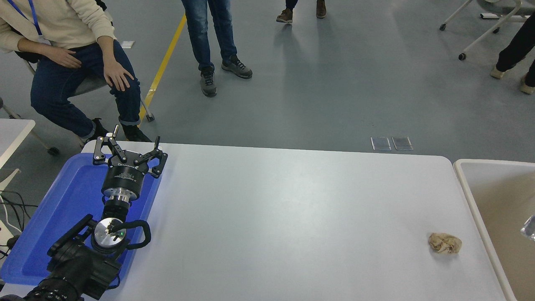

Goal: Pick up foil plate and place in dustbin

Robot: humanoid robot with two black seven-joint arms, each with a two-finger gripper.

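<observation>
A corner of the shiny silver foil plate [529, 228] shows at the picture's right edge, over the beige inside of the cream-white dustbin [467, 193]; most of the plate is cut off by the frame. What holds it is out of view. My right arm and gripper do not show. My left gripper [127, 144] is parked at the lower left over the blue tray, open and empty.
A flat blue tray [62, 209] lies at the table's left end under my left arm. A small crumpled tan paper ball [444, 243] lies near the table's right edge, beside the bin. One person sits at the far left and others stand beyond the table.
</observation>
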